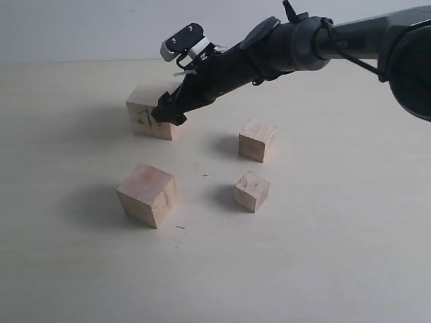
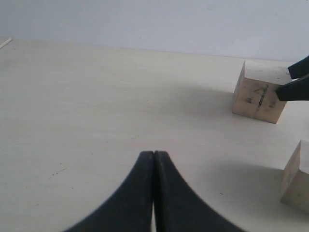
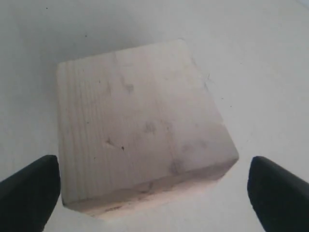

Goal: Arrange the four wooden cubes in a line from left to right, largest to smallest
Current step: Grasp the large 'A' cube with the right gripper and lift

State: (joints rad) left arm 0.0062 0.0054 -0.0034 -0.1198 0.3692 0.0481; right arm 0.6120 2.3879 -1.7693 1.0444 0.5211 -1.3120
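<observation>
Four pale wooden cubes stand on the table. The largest cube (image 1: 147, 112), with dark scribbles on its front face, is at the back left, also seen as the big block (image 3: 140, 121) and the marked cube (image 2: 255, 94). My right gripper (image 1: 168, 112) reaches across to it and stands open (image 3: 154, 198), one finger (image 3: 29, 193) on each side of its near edge, not clamped. The second cube (image 1: 148, 195) sits front left, the third cube (image 1: 256, 139) right of centre, the smallest cube (image 1: 252, 191) in front of that. My left gripper (image 2: 154, 153) is shut and empty.
The right arm (image 1: 303, 40) slants across the back of the table from the upper right. The left arm is outside the exterior view. The pale tabletop (image 1: 323, 256) runs to a white wall behind.
</observation>
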